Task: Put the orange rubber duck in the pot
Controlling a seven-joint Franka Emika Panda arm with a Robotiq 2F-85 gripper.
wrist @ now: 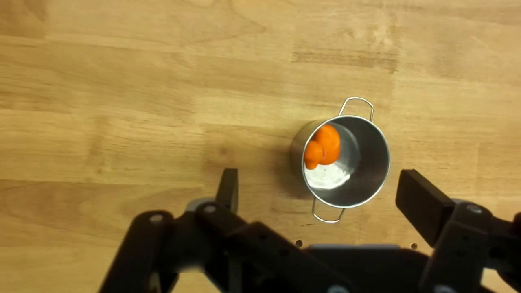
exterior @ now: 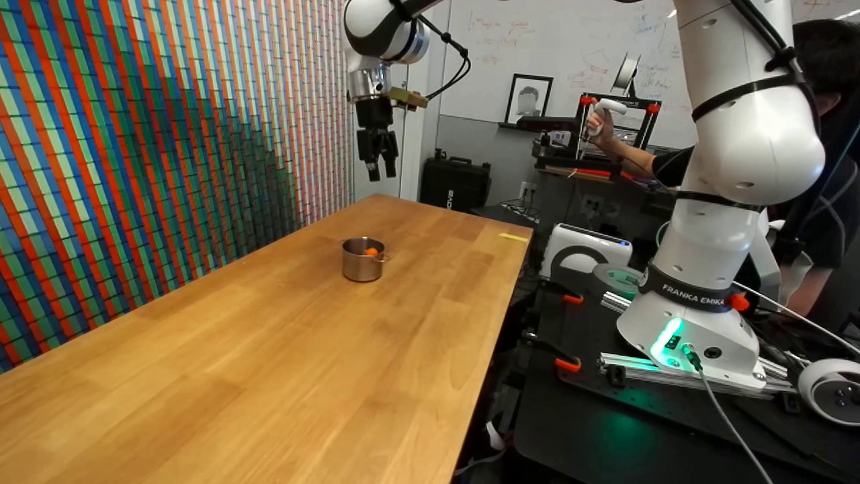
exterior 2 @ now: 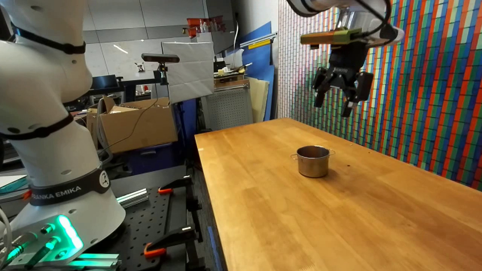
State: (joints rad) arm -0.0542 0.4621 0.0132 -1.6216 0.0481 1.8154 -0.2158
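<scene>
The small silver-grey pot (exterior: 363, 267) stands upright on the long wooden table and also shows in an exterior view (exterior 2: 313, 168). The wrist view shows the pot (wrist: 371, 162) from above, with two wire handles. The orange rubber duck (wrist: 328, 145) lies inside the pot against one side of its wall. A bit of the duck (exterior: 371, 251) shows at the pot's rim in an exterior view; the pot's wall hides it in the remaining exterior view. My gripper (exterior 2: 333, 108) is open and empty, high above the table and the pot, touching neither. It also shows in an exterior view (exterior: 381, 173).
The wooden table (exterior: 282, 376) runs along a wall of coloured tiles (exterior: 168, 134). A yellow strip (exterior: 513, 237) lies near the table's edge. The robot base (exterior: 692, 329) stands on a black bench beside the table. A person (exterior: 826, 168) stands behind the arm.
</scene>
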